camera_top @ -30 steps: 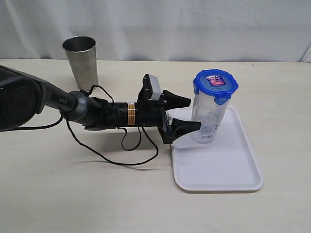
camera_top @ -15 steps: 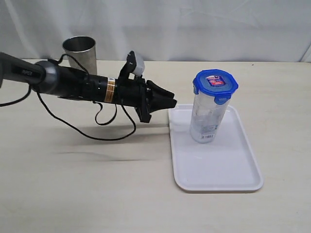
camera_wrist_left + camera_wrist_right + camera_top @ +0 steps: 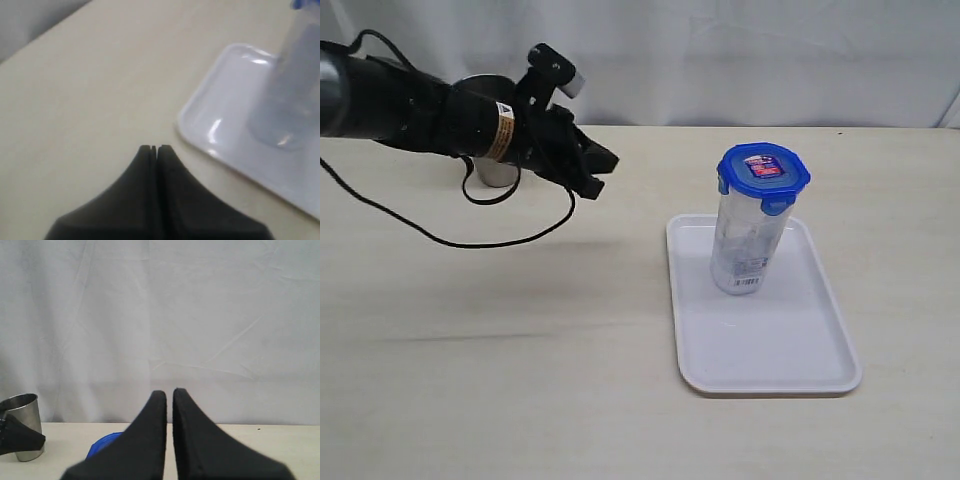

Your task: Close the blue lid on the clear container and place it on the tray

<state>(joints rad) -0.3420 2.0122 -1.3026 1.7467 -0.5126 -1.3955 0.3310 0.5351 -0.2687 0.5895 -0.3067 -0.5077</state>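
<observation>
Though open at container (image 3: pixel 745 240) before, L hand (image 3: pixel 603 172) now shut, away.

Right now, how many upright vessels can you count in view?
2: the clear container, lidded, stands on the tray; the steel tumbler stands back left, partly hidden by the left arm.

Nothing was legible: the lid (image 3: pixel 763 170) bore a small red-and-white label, the container (image 3: pixel 742 238) a label with a barcode near its base, and the left arm (image 3: pixel 420 112) a white sticker with a dark triangle, all too small to read.
</observation>
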